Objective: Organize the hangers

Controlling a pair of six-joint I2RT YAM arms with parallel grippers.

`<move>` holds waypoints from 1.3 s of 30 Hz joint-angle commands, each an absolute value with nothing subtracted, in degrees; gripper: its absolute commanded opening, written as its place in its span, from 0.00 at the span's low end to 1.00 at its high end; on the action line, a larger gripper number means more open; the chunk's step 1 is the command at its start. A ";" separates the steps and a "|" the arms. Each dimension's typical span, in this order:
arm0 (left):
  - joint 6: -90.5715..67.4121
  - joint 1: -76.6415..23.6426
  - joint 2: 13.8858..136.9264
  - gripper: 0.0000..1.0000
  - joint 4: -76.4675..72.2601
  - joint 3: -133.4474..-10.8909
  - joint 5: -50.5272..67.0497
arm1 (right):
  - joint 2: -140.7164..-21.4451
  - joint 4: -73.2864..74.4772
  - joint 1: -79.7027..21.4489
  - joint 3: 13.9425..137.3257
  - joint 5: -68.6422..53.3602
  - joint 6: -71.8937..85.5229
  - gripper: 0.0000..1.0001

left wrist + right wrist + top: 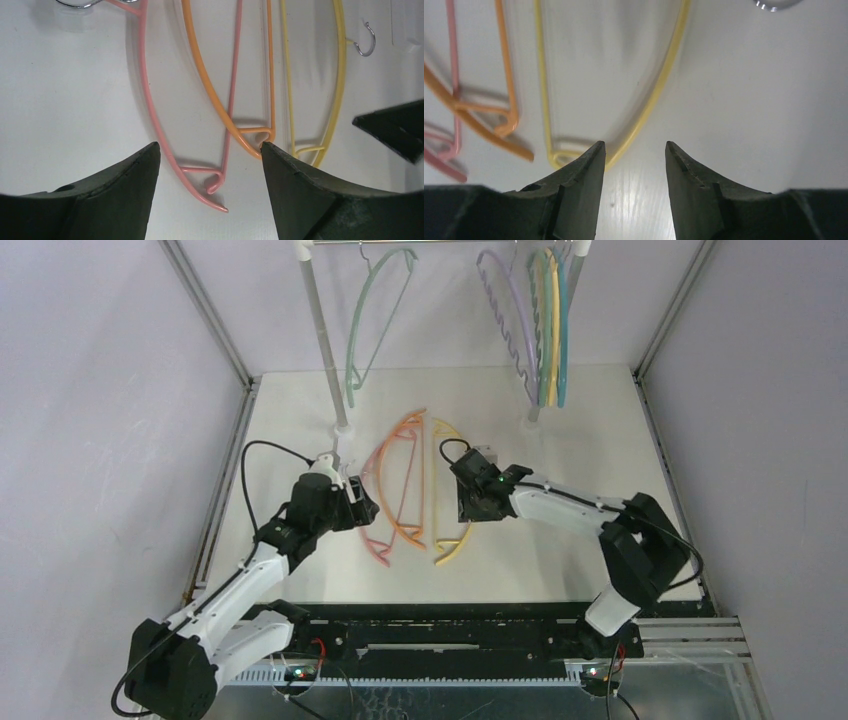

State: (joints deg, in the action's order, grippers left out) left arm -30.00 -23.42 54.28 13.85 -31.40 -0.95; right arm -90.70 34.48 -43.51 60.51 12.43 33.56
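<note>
- Your left gripper [209, 145] sits left of centre in the top view. Its fingers are spread wide and pinch nothing.
- In the left wrist view, the pink hanger [150, 102] has its curled end flat on the table [600, 440], in the gap between those fingers.
- The orange hanger [210, 95] ends right at the tip of the finger at lower right of that frame. You cannot tell from here whether they touch.
- Your right gripper [635, 144] sits just right of centre in the top view. Its fingers stand apart with only bare table between them, gripping nothing.
- In the right wrist view, the yellow hanger [343, 65] curves down to the tip of the finger at lower left. Contact cannot be told.
- All three of these hangers lie flat at the centre of the top view, between your two grippers. Pink is leftmost, orange crosses over it, and yellow lies to the right, apart from orange.
- The hook [367, 42] of the yellow hanger shows at upper right of the left wrist view.
- The rail [322, 330] stands at the top of the top view.
- One green hanger [352, 350] hangs alone at upper centre-left.
- Four more hang bunched at upper right: a wavy lilac hanger [500, 315], a second green hanger [541, 340], a hung yellow hanger [551, 330] and a teal hanger [563, 340].
</note>
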 commanded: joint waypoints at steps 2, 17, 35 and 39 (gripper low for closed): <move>-29.18 -23.80 51.62 0.78 14.35 -32.44 -0.46 | -96.42 30.99 -39.09 66.26 13.55 32.82 0.55; -29.27 -23.82 50.71 0.77 16.63 -34.28 -1.98 | -106.33 30.50 -34.03 71.72 9.48 27.45 0.48; -26.16 -35.60 51.49 0.76 21.00 -44.42 -8.24 | -102.05 31.63 -38.22 71.72 11.85 24.39 0.00; -28.88 -37.00 52.83 0.76 17.10 -42.98 -7.24 | -96.56 33.39 -39.45 71.72 12.90 25.12 0.00</move>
